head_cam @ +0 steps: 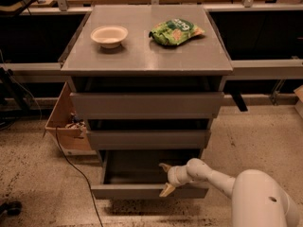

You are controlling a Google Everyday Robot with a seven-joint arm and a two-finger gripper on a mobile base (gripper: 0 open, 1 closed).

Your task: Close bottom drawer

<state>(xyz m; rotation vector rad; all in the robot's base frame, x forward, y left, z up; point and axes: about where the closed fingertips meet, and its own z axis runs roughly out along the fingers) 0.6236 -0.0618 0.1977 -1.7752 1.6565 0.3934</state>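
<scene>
jaws wide apart, empty, by the open bottom drawer (pixel 142 191) front, perhaps touching; cable (pixel 75 167) lies leftward.

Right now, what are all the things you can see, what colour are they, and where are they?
cabinet: 1, grey, middle of the view
bowl: 1, cream, on the cabinet top, left side
snack bag: 1, green, on the cabinet top, right side
upper drawers: 2, grey, stacked above the lowest one
bottom drawer: 1, grey, lowest in the cabinet, pulled open
cardboard box: 1, brown, on the floor left of the cabinet
cable: 1, black, on the floor at the left
robot arm: 1, white, lower right, reaching toward the bottom drawer
claw: 1, pale tan, fingers apart, at the right part of the bottom drawer's front edge
</scene>
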